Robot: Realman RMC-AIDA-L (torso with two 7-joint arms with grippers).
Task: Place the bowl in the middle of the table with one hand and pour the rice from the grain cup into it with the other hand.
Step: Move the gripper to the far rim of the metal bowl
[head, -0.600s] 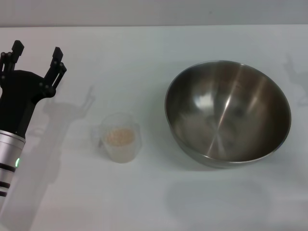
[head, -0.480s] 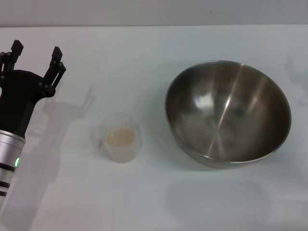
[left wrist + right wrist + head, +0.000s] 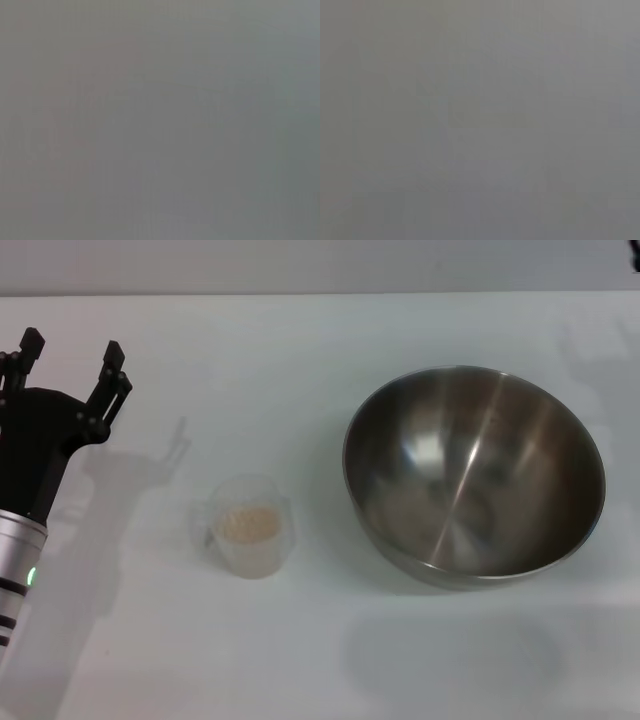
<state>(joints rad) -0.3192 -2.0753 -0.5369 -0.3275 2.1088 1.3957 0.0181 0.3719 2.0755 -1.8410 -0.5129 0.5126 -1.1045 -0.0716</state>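
Observation:
The steel bowl (image 3: 474, 475) stands on the white table (image 3: 300, 360), right of centre, and is empty. The frosted grain cup (image 3: 250, 525) stands left of it, holding a small heap of rice (image 3: 247, 524). My left gripper (image 3: 70, 350) is open and empty at the far left, up and to the left of the cup and well apart from it. Only a tip of the right gripper shows, at the head view's top right corner. Both wrist views show only plain grey.
The table's far edge (image 3: 320, 293) runs across the top. Bare tabletop lies between the cup and the bowl and along the near side.
My left gripper has shifted slightly to the left. The cup and bowl have not moved.

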